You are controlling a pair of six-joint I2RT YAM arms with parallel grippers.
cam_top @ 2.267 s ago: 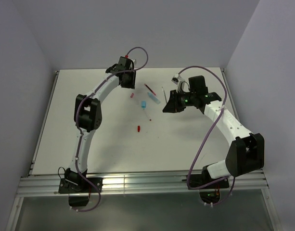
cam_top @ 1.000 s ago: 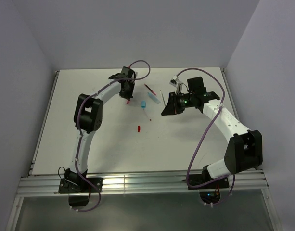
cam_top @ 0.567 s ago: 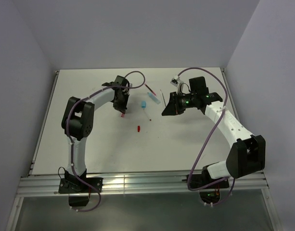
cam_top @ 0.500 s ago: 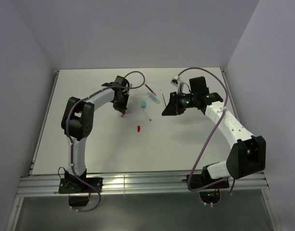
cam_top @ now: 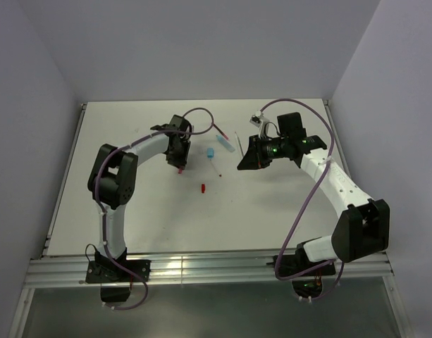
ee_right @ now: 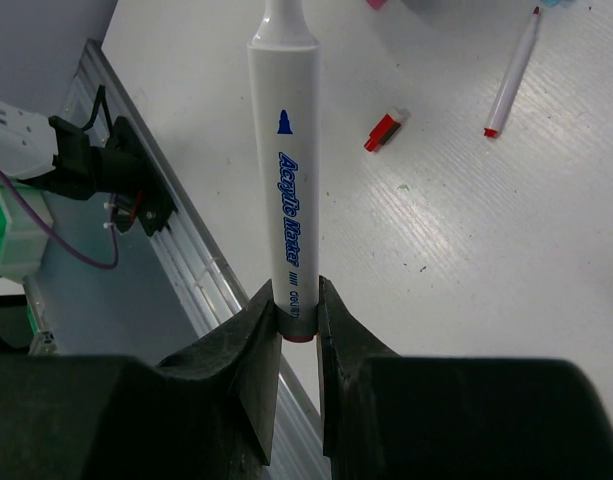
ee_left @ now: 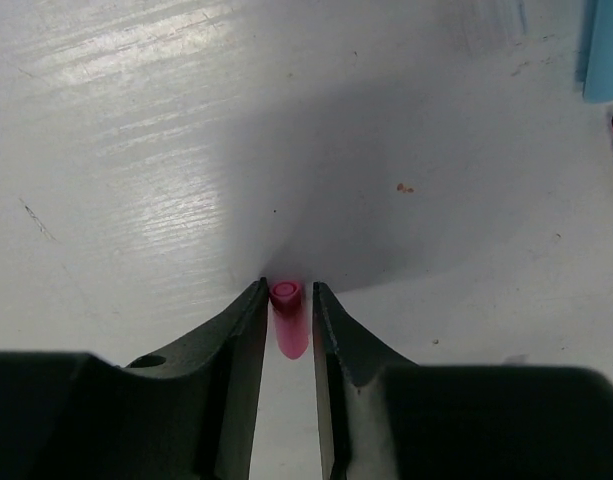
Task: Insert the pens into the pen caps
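Left claw is narrow, part open around a red cap. The cap's open end points away from the wrist, toward the bench. Cannot tell if the cap touches the surface. In the top view this claw sits mid-bench, left of the loose items, with the cap poking out below it.

Just right of it lies a light blue cap, on its side; the left wrist view catches it at the top right corner. Nearer the arm bases than both, a loose red cap lies alone, apart from the left claw. The right wrist view shows it red with a dark band and a pale end.

A thin white pen with a red tip lies between the blue cap and the loose red cap, angled, its tip toward the bases. The same pen shows in the right wrist view.

Further back lies a dark red pen with a pale barrel just beside it. Too small for more detail.

Right claw is narrow, gripping a white marker by its base end. The marker has blue "Acrylic Marker" print and sticks straight out from the claw, off the bench and right of all the loose items.
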